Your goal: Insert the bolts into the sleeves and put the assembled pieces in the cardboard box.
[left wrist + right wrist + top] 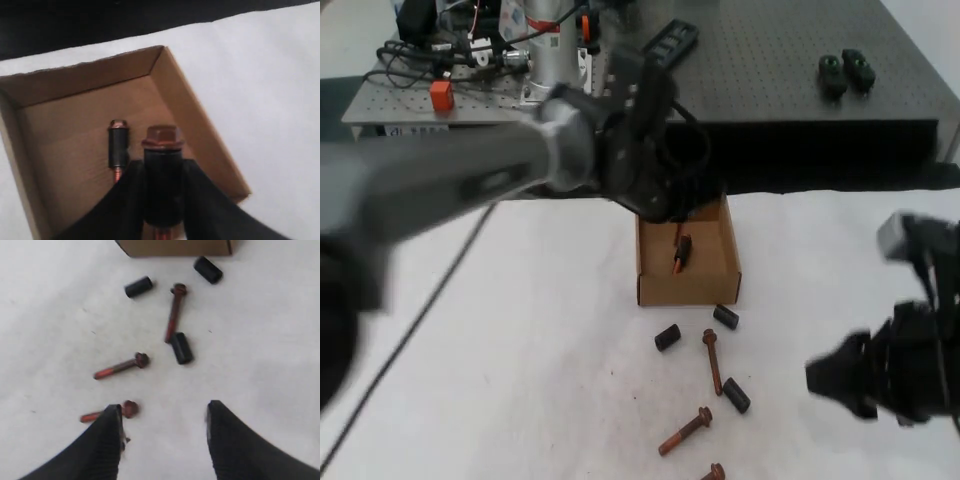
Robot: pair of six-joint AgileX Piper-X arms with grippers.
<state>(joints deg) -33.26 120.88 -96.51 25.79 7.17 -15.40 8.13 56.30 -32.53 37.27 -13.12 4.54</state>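
Left gripper (163, 172) pinches bolt-in-sleeve (162, 150) above cardboard box (686, 290), high view centre, likely for release beside finished piece (118, 146). Right gripper (163, 407), fingers spread, hangs over loose bolts (712, 362) and sleeves (667, 337), lower centre, probably staged for the next pick.

1. Cardboard box (688, 290): one assembled piece (681, 252) lies inside, with bare floor beside it.
2. Loose bolts (712, 362) and sleeves (667, 337) crowd the white cloth (520, 380) just before the box.
3. Open cloth stretches to either side of them.
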